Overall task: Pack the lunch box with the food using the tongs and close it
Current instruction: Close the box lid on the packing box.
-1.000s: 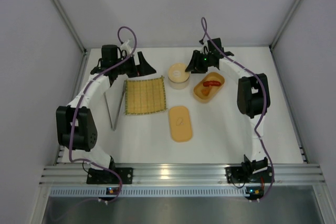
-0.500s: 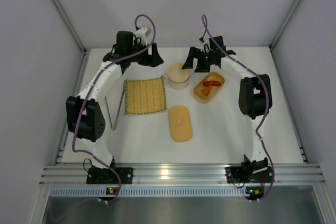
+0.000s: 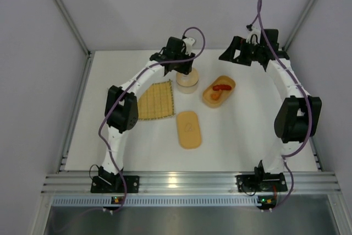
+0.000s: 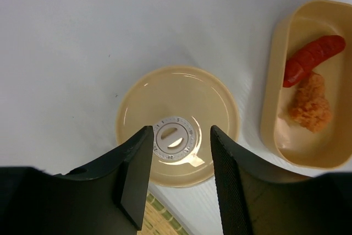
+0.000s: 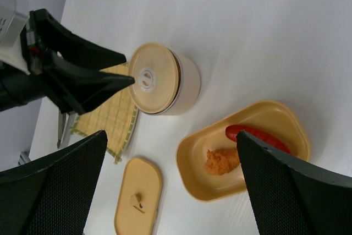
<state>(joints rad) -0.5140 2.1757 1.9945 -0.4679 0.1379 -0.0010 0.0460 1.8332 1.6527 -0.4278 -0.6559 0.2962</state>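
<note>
The yellow-orange lunch box (image 3: 210, 98) stands open at the back right, holding the food: a red sausage-like piece (image 4: 313, 59) and an orange crumbly piece (image 4: 311, 108). Its flat lid (image 3: 188, 129) lies apart, nearer the front. My left gripper (image 3: 184, 69) hovers over the round tan-lidded container (image 3: 187, 83), open, its jaws (image 4: 180, 129) straddling the lid's centre knob with nothing between them. My right gripper (image 3: 234, 54) hangs raised at the back right, wide open (image 5: 171, 136) and empty. A thin grey strip, the tongs (image 5: 59, 130), shows beside the mat; the left arm hides them from above.
The woven yellow mat (image 3: 157, 100) lies left of the round container, partly under the left arm. The left arm stretches diagonally across the table's left half. Grey walls and frame posts enclose the back and both sides.
My left arm swung right from the back left corner to over the round container, its jaws narrowing. My right gripper drew back to the right, away from the container, and opened wide.
</note>
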